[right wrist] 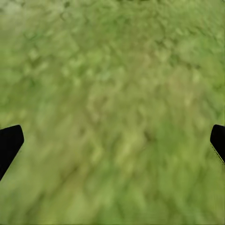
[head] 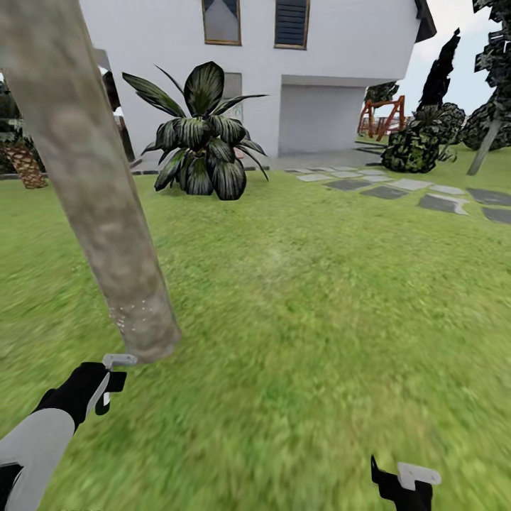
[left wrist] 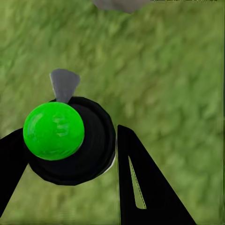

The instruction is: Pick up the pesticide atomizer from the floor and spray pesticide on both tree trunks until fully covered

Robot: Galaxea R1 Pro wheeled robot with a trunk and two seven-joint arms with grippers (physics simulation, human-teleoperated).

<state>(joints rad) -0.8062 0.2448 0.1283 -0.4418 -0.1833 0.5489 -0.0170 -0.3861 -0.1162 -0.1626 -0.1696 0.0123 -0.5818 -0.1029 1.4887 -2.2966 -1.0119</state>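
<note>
A thick grey-tan mottled tree trunk (head: 92, 191) leans up the left of the head view, with fine pale specks (head: 135, 316) near its base. My left gripper (head: 105, 389) sits just in front of that base, shut on the pesticide atomizer (head: 119, 360), whose grey nozzle points toward the trunk. In the left wrist view the atomizer (left wrist: 70, 140) is a black round body with a bright green cap and a grey nozzle, held between the black fingers (left wrist: 140, 187) over grass. My right gripper (head: 404, 484) hangs open and empty low on the right, its fingertips wide apart over grass (right wrist: 112, 140).
A dark broad-leaved plant (head: 202, 135) stands ahead before a white house (head: 333, 50). Grey stepping stones (head: 426, 195) cross the lawn at the right, near a round bush (head: 415, 142) and a thin leaning trunk (head: 486, 145). A scaly palm stub (head: 25, 167) is at far left.
</note>
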